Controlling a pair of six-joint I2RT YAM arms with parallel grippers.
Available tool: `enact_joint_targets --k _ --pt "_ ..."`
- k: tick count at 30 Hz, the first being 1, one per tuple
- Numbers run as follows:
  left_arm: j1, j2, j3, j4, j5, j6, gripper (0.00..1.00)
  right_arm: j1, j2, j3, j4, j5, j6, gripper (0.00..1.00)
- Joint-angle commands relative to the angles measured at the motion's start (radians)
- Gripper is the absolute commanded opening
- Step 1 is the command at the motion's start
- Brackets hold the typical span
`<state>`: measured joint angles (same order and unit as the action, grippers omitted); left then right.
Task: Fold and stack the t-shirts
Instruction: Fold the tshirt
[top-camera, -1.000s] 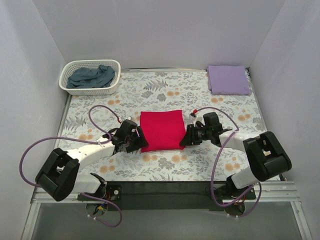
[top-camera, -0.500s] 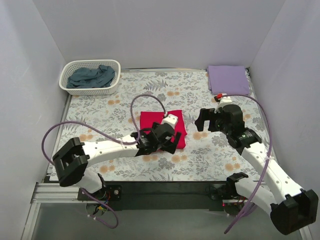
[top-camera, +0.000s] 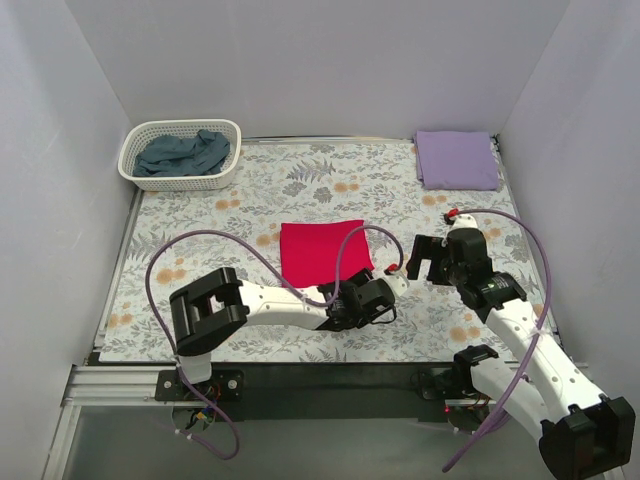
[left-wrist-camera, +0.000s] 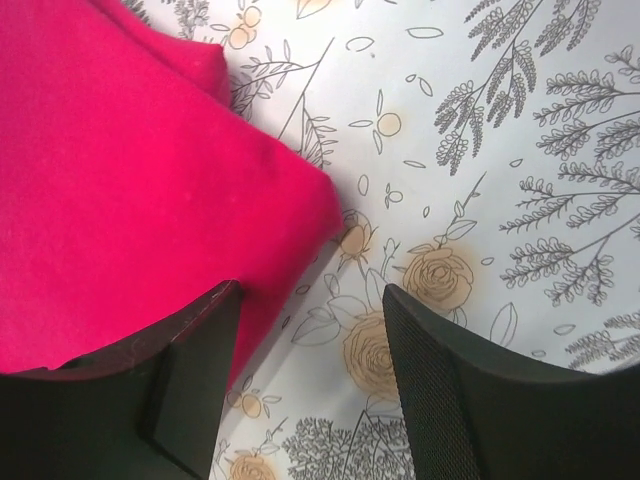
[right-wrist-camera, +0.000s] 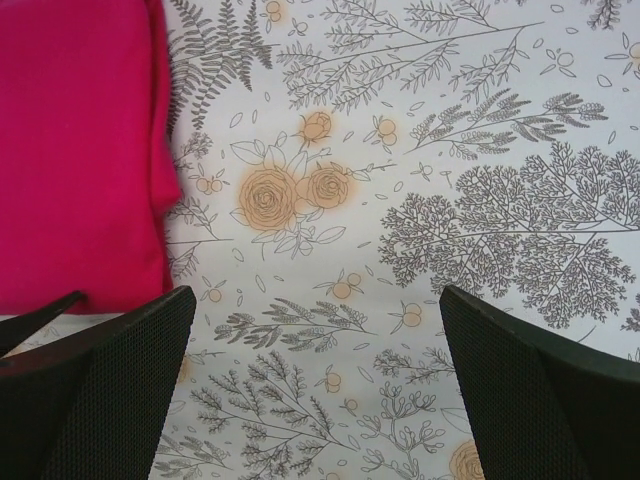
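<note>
At the far left corner of the worktop (top-camera: 200, 215) stands a white basket (top-camera: 131, 165) with open lattice walls. Inside it lies the slate blue-grey t-shirt (top-camera: 185, 152), crumpled and not folded, and it fills most of the basket.

In the middle of the worktop lies the red t-shirt (top-camera: 322, 250), folded flat into a neat rectangle. Its edges run nearly parallel to the worktop edges, only a little turned. It looks almost square from above, so I cannot say with certainty which axis is the longer one, because the left arm (top-camera: 280, 300) crosses in front of its near edge and hides that part. A purple cable (top-camera: 190, 243) of this arm makes a loop over the worktop, left of the shirt.

The left claw (left-wrist-camera: 310, 300) is at the near right corner of the red shirt. It is released. One finger is over the cloth edge and the other is over the flowered cover.

The right claw (right-wrist-camera: 315, 300) hangs just beside the right edge of the red shirt, spread wide and grasping nothing.

At the far right corner lies the lavender t-shirt (top-camera: 457, 158), folded flat, well apart from both claws.
</note>
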<state>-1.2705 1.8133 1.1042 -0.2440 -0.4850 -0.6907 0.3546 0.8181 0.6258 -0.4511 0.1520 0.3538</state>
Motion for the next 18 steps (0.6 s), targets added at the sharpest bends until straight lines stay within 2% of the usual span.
enact_joint_targets --k 1,5,8,9,12,14,18 --pt "-0.010 0.032 0.039 0.046 -0.049 0.079 0.55 -0.025 0.000 -0.012 0.003 -0.002 0.046 0.98" --pt "-0.012 0.063 0.028 0.084 -0.055 0.088 0.52 -0.058 0.015 -0.047 0.037 -0.072 0.074 0.98" --pt "-0.010 0.069 0.007 0.123 -0.070 0.083 0.40 -0.091 0.042 -0.083 0.087 -0.175 0.108 0.98" --pt "-0.010 0.067 -0.001 0.141 -0.075 0.076 0.30 -0.106 0.064 -0.092 0.103 -0.202 0.126 0.98" --pt "-0.010 0.063 -0.017 0.152 -0.086 0.065 0.09 -0.115 0.114 -0.127 0.192 -0.294 0.165 0.98" --pt "-0.009 0.049 -0.029 0.169 -0.084 0.051 0.00 -0.114 0.162 -0.138 0.284 -0.360 0.198 0.97" --pt "0.000 -0.018 -0.070 0.215 -0.072 0.023 0.00 -0.114 0.286 -0.103 0.397 -0.436 0.212 0.95"
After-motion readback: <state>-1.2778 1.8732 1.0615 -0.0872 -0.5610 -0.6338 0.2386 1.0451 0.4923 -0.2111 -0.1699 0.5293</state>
